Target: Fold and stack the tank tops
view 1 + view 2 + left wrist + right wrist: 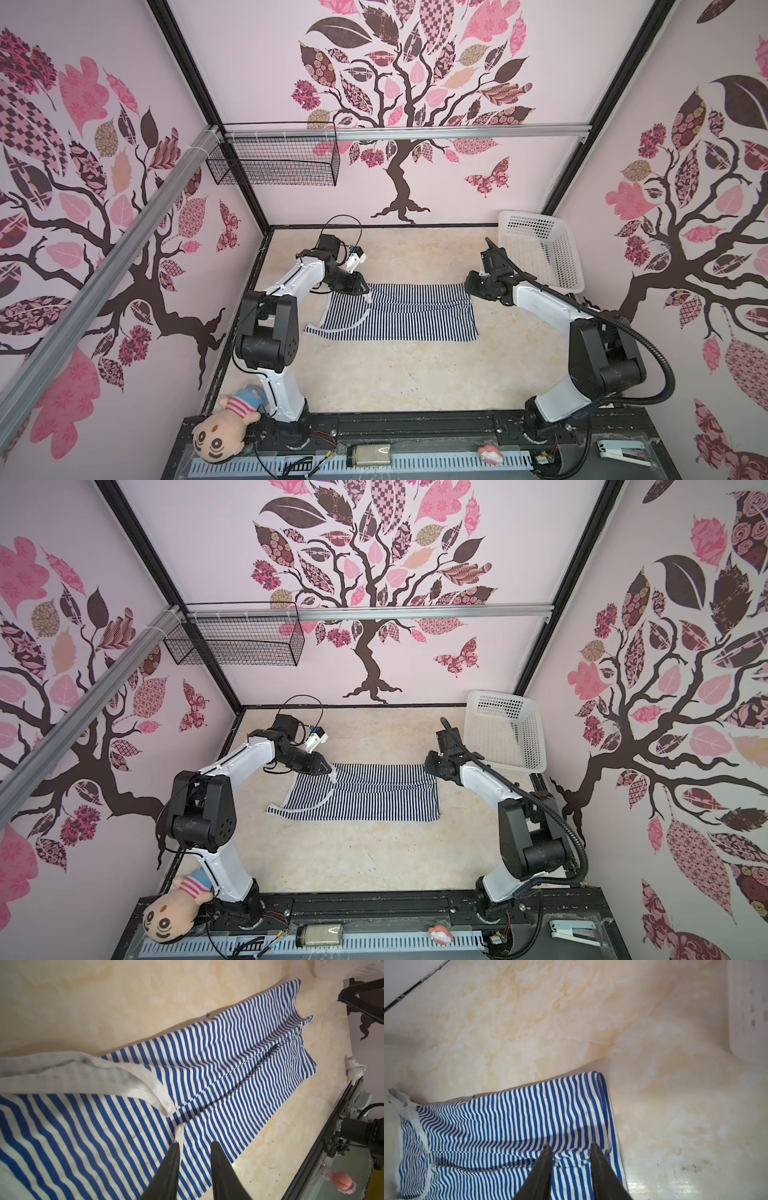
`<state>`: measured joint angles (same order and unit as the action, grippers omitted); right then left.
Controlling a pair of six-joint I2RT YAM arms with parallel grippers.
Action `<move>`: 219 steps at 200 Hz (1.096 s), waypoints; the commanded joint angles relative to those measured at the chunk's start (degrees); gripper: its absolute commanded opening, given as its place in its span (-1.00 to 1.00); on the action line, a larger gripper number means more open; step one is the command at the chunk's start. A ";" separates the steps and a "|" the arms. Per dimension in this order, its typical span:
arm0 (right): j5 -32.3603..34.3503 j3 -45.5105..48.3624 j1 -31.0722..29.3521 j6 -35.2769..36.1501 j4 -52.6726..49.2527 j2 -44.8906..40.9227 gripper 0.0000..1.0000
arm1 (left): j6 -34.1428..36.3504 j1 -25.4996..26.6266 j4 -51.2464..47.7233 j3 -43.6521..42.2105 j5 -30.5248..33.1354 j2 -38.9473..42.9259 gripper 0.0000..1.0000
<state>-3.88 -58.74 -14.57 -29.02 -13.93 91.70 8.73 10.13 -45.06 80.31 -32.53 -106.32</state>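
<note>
Parted narrowly at left gripper (194, 1144), white edging (179, 1133) of tank top (239, 1064) touching one fingertip (174, 1152). Parted narrowly at right gripper (570, 1147) over striped hem (596, 1109), gripping nothing.

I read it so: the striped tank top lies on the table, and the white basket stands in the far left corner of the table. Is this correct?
Not quite. The white basket stands in the far right corner, not the left; both top views show it. The rest holds: the striped tank top lies on the table.
</note>
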 commanded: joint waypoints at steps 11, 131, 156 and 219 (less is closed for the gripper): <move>-2.37 -1.81 -2.20 -2.74 1.09 4.47 -0.34 | -1.64 2.03 1.69 2.96 -0.14 -6.05 -0.38; 0.80 5.14 -3.88 -2.86 1.21 5.09 -0.36 | 4.47 1.87 1.96 -8.06 6.60 -3.17 -0.31; 0.97 5.38 -3.89 -2.96 1.82 6.34 -0.36 | 3.60 -0.26 1.44 -5.87 5.14 -0.87 -0.26; 1.03 3.97 -3.89 -2.87 1.49 6.16 -0.36 | 0.24 -9.18 -0.52 8.93 5.78 -8.74 -0.08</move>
<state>-4.05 -53.08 -18.35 -32.10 -11.35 97.23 10.33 4.10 -44.58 84.03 -26.92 -110.26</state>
